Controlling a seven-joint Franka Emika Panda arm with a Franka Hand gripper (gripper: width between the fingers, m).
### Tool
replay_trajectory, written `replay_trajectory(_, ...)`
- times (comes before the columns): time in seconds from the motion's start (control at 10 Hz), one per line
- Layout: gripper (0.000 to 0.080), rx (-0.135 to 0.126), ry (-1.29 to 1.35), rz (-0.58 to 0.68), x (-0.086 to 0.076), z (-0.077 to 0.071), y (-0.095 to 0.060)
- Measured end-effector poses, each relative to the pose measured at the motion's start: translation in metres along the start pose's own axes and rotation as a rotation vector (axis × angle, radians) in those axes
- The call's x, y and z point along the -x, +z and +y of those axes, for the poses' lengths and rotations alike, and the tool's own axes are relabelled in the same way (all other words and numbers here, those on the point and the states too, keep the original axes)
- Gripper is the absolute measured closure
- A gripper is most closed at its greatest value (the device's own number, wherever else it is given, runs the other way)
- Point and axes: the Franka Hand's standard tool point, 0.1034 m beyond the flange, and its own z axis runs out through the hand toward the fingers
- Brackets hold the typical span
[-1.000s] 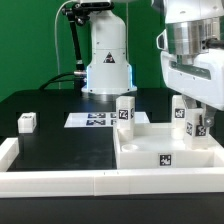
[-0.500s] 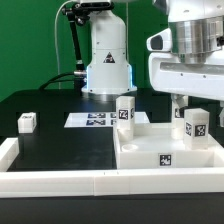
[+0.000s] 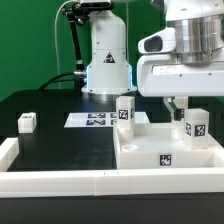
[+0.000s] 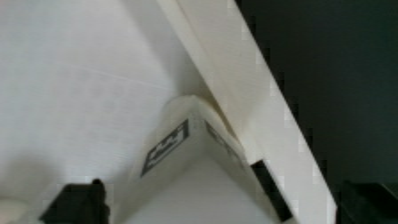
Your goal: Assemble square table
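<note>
The white square table top [image 3: 150,145] lies at the exterior view's right, inside the corner of the rail. One tagged white leg [image 3: 124,110] stands upright at its far left corner and another leg [image 3: 196,124] at its right side. A third leg [image 3: 27,122] lies loose on the black table at the left. My gripper [image 3: 176,106] hangs just above and beside the right leg, open and holding nothing. In the wrist view the gripper [image 4: 173,203] looks down on a tagged leg [image 4: 187,140] standing against the top's raised rim [image 4: 231,70], with the jaws wide apart.
The marker board [image 3: 95,120] lies flat in front of the robot base [image 3: 106,60]. The long low white border rail [image 3: 60,180] runs along the front edge and up the left side.
My gripper has opened by the right leg. The leg stays standing on the table top.
</note>
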Motion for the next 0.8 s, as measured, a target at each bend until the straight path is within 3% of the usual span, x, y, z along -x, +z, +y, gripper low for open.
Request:
replay_trajectory(0.4,0.015,0.026,-0.321,0.001,0.0037,-0.0011,0.0019)
replay_trajectory(0.7,0.015,0.028,-0.487,0.0,0.0021,0.0022,0.0018)
replay_trajectory(0.8,0.0241,0.028,-0.487,0.0,0.0021,0.0024,0.0019)
